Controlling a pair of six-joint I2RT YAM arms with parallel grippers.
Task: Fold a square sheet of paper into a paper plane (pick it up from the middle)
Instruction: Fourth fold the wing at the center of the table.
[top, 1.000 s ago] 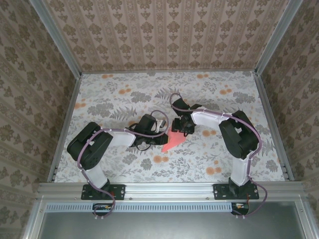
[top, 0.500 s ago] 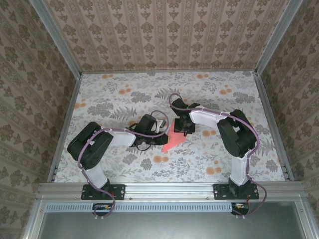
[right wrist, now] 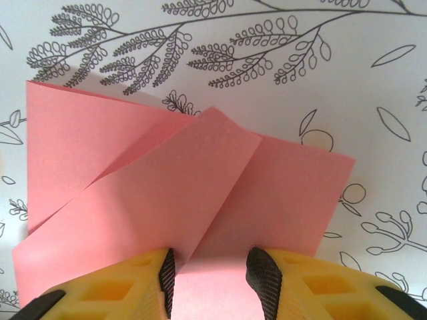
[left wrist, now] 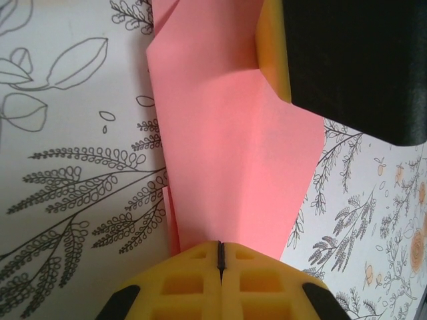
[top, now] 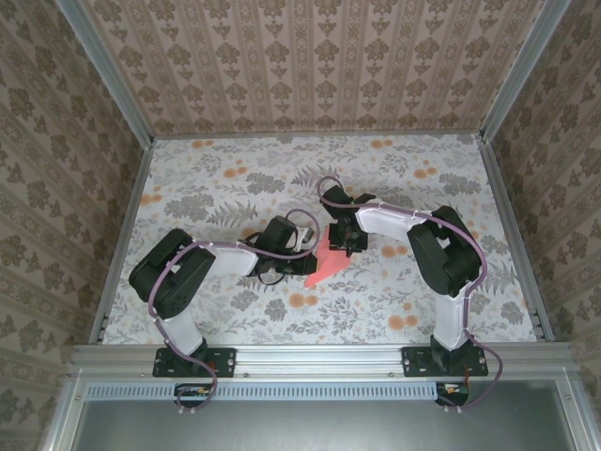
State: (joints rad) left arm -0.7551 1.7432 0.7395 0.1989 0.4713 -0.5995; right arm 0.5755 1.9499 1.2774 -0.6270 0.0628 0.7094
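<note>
The left end effector (left wrist: pixel 220 248) is closed: in its wrist view the two yellow fingers meet along a thin dark seam. The salmon-pink sheet of paper (left wrist: pixel 227 153) runs right up to those fingertips and passes under them; whether a layer is nipped between the fingers cannot be made out. Farther along the sheet, the yellow finger and black body of the right end effector (left wrist: pixel 273 53) rest on the paper's inner part, by a crease.

In the right wrist view the right end effector stands open, its black-padded fingertips (right wrist: pixel 263 280) apart, with a strip of the sheet lying in the gap between them. The sheet is partly folded there: one flap lies diagonally over another and a raised crease leads toward the gap. The near edge of the paper is hidden behind the fingers.

From the top camera, the sheet lies on the flower-printed table (top: pixel 216 188) near its middle, between the two end effectors and slightly toward the arm bases. Its upper part is covered by the right wrist, so its full outline is hard to read.
</note>
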